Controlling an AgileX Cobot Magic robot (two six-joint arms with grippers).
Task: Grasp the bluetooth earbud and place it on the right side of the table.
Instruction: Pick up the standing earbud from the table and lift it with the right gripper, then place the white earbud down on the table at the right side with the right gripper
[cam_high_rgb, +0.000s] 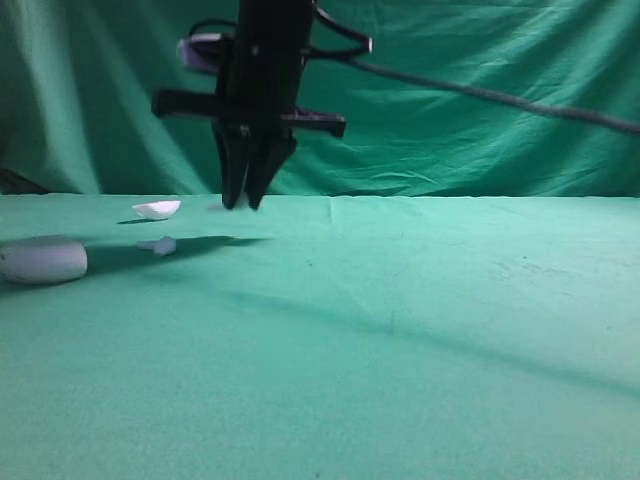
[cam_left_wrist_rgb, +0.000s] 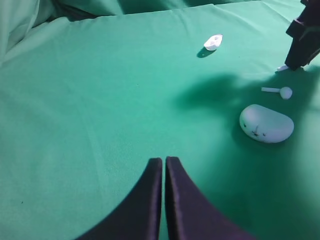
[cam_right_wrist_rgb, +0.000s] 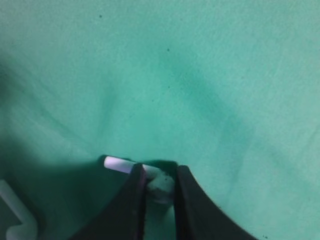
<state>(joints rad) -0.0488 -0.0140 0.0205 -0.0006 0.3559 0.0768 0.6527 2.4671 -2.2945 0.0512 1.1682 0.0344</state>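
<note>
Right gripper (cam_right_wrist_rgb: 159, 186): its two dark fingers are drawn in close around the head of the bluetooth earbud (cam_right_wrist_rgb: 119, 163), one on each side and touching it; tips down at the table (cam_high_rgb: 420, 330).
Bluetooth earbud: lies on the green cloth, greyish head between the fingers, white stem sticking out to the left of them in the right wrist view.
Left gripper (cam_left_wrist_rgb: 164, 167): fingers pressed together with only a thin slit between, nothing in them, hanging above bare cloth well apart from the right gripper.
Case (cam_left_wrist_rgb: 266, 123): white, pebble-shaped, near the right gripper.
Second earbud (cam_left_wrist_rgb: 279, 91): lies between the case and the right gripper.
White shell piece (cam_left_wrist_rgb: 213, 42): on the cloth, farther off from the case.
</note>
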